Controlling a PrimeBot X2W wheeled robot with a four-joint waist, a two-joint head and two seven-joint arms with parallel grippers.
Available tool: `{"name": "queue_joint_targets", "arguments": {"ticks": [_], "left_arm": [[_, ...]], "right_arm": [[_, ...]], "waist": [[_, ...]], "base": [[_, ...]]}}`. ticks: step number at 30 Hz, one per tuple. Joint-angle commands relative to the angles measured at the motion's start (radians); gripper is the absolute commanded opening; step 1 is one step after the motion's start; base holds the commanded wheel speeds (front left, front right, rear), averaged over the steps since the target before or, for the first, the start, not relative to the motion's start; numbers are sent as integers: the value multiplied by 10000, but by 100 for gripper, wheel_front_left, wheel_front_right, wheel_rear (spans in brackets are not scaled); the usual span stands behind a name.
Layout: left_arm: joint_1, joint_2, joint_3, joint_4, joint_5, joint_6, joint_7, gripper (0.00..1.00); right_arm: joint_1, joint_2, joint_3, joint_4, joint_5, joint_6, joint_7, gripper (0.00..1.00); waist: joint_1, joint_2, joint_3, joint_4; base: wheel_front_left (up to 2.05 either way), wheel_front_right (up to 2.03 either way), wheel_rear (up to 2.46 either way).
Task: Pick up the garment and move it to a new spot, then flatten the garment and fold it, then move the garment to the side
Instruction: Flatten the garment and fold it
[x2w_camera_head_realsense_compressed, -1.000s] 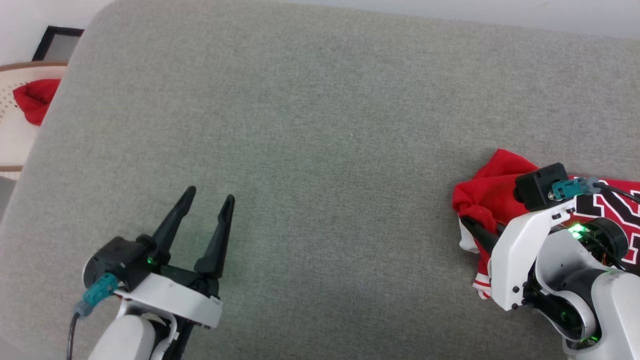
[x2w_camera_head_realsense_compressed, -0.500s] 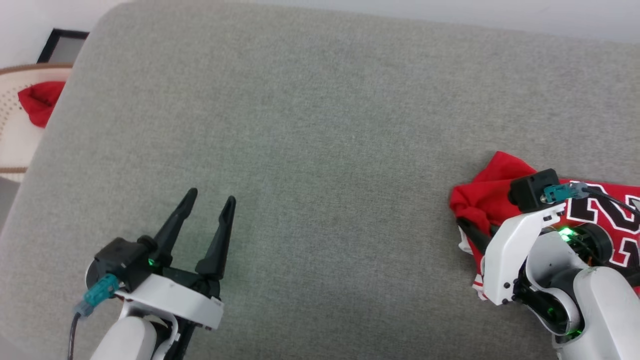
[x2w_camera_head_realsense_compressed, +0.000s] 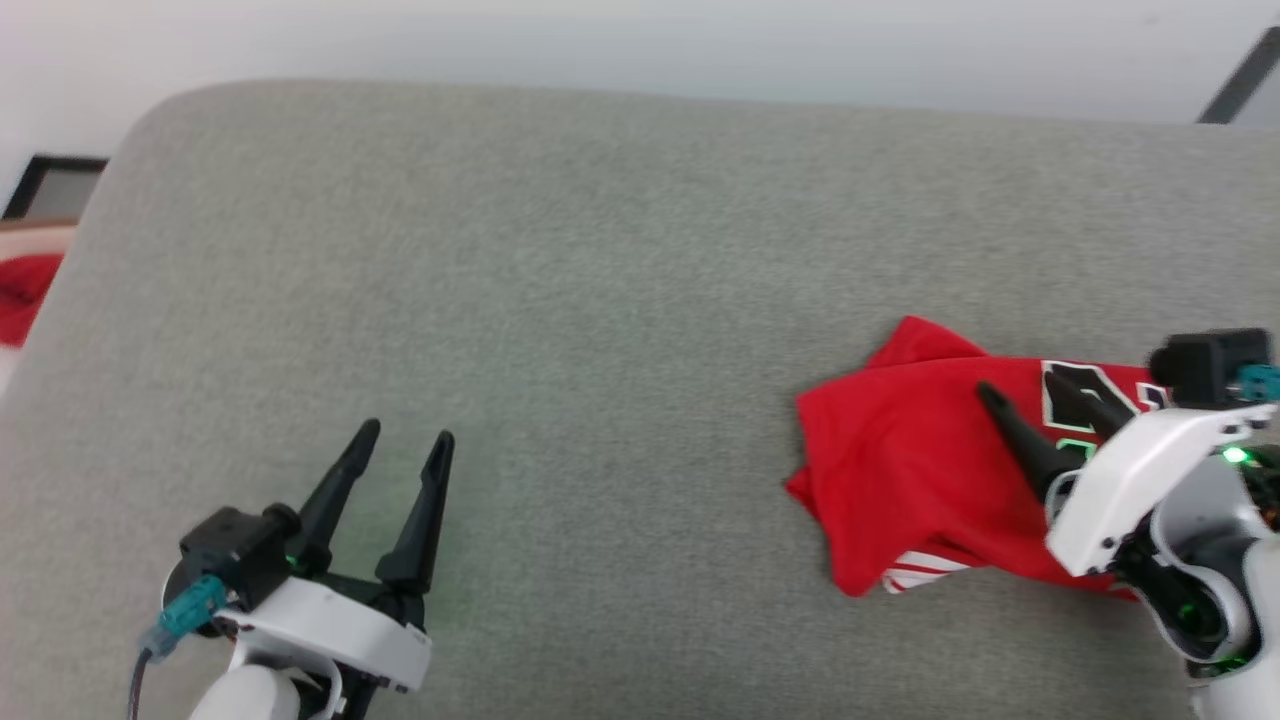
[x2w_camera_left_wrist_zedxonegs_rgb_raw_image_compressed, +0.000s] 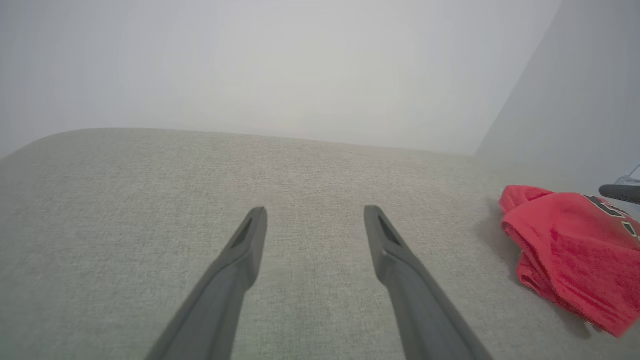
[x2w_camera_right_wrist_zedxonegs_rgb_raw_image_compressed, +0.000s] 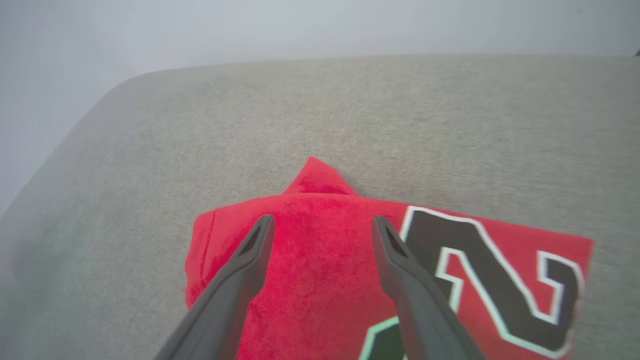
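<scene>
The garment (x2w_camera_head_realsense_compressed: 905, 470) lies at the right of the head view on a grey fabric cushion (x2w_camera_head_realsense_compressed: 600, 300), low in the frame and close to the right edge. It is a red bundle, folded over itself. A strip of white-and-red striped trim (x2w_camera_head_realsense_compressed: 925, 572) peeks out along its lower edge, and black numerals (x2w_camera_head_realsense_compressed: 1062, 392) with white outlines show at its upper right.

The right gripper (x2w_camera_head_realsense_compressed: 1030, 388) is over the garment, its 2 dark fingers spread apart and pointing toward the upper left of the head view. In the right wrist view the fingers stand wide, with plain red cloth (x2w_camera_right_wrist_zedxonegs_rgb_raw_image_compressed: 320, 280) between them and a large black 2 (x2w_camera_right_wrist_zedxonegs_rgb_raw_image_compressed: 480, 270) just to their right. They pinch nothing; whether the tips touch the cloth cannot be told.

The left gripper (x2w_camera_head_realsense_compressed: 408, 432) sits at the lower left of the head view, well apart from the garment, with its 2 fingers spread and empty above bare cushion. In the left wrist view the garment (x2w_camera_left_wrist_zedxonegs_rgb_raw_image_compressed: 570, 250) shows at the right edge of the frame.

At the far left edge of the head view, off the cushion, is a small red cloth (x2w_camera_head_realsense_compressed: 15, 295), and above it the corner of a dark frame (x2w_camera_head_realsense_compressed: 40, 185). A pale wall (x2w_camera_head_realsense_compressed: 640, 40) runs along the top.
</scene>
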Motion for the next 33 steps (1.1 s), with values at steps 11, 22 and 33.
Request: {"name": "queue_joint_targets", "arguments": {"ticks": [11,22,33], "left_arm": [[453,32,156,726,-259,-19,8,100],[1051,-112,970,1214,54,-19,8,100],[2190,-402,1894,378,885,-7,8,100]], "right_arm": [[985,-458,-700,204,178,-7,-1855,100],[1994,-152,-552,213,-265,-7,-4032,100],[2885,105,-627,-10,-935,-7,-5075,100]], "waist": [[0,0,-930,-1128],[0,0,-1454,-1483],[0,0,-1943,-1434]], "base": [[0,0,0],[0,0,0],[0,0,0]]}}
